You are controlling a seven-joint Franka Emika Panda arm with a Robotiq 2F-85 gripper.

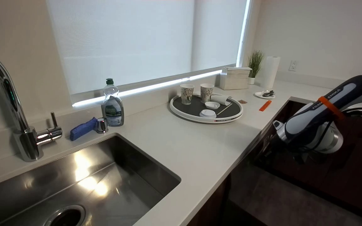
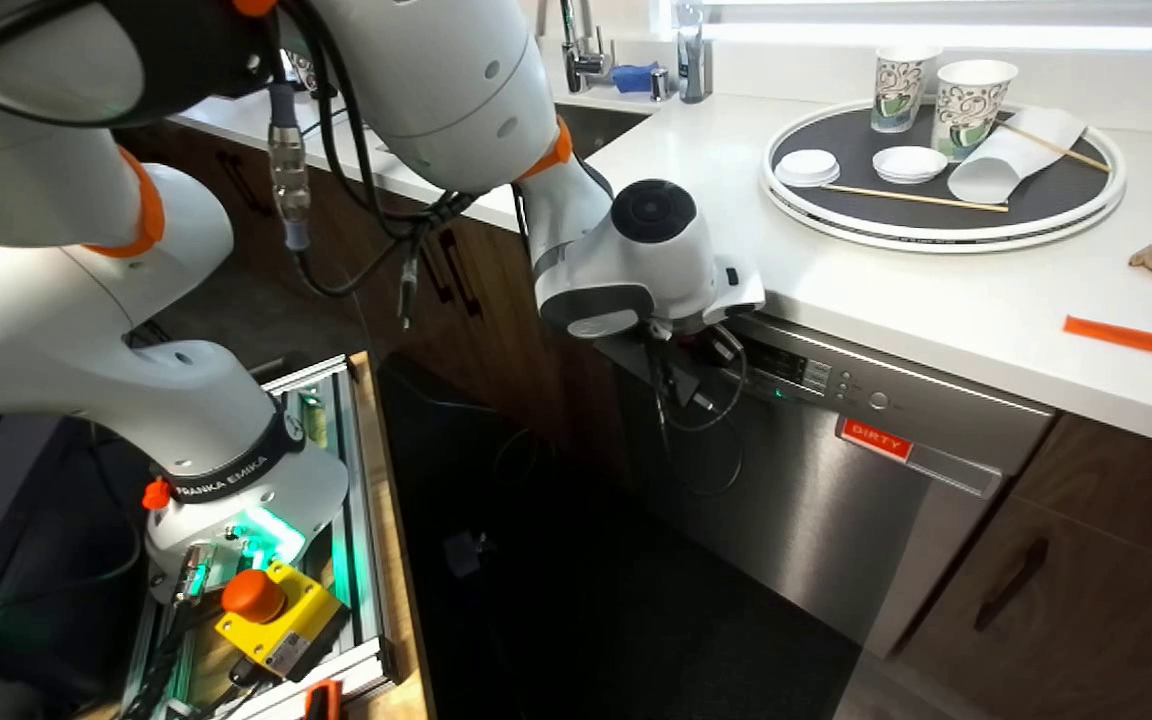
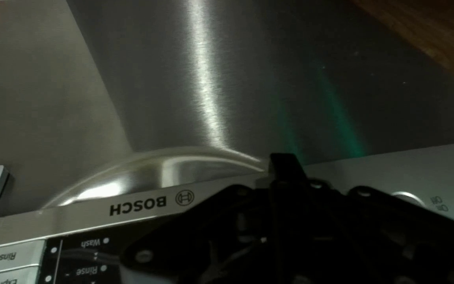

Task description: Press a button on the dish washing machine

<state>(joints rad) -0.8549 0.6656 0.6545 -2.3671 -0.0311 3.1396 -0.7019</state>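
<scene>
The dish washing machine (image 2: pixel 816 500) is a stainless steel Bosch front under the counter in an exterior view. Its control strip has a dark display, small buttons and a round button (image 2: pixel 879 400). In the wrist view the panel (image 3: pixel 73 207) stands upside down, with a rinse button (image 3: pixel 14 257) at lower left and a round on/off button (image 3: pixel 410 196) at right, partly covered by the gripper. My gripper (image 3: pixel 286 161) is shut and empty, its tips over the strip between the Bosch logo and the on/off button. I cannot tell whether they touch. In an exterior view the gripper (image 2: pixel 681 375) is dark at the panel's left end.
The white counter edge (image 2: pixel 896 345) overhangs the panel, close to the wrist. A round tray (image 2: pixel 936 235) with paper cups and lids stands on the counter. A red "DIRTY" sign (image 2: pixel 876 438) sits on the door. A sink (image 1: pixel 105 182) lies farther along the counter.
</scene>
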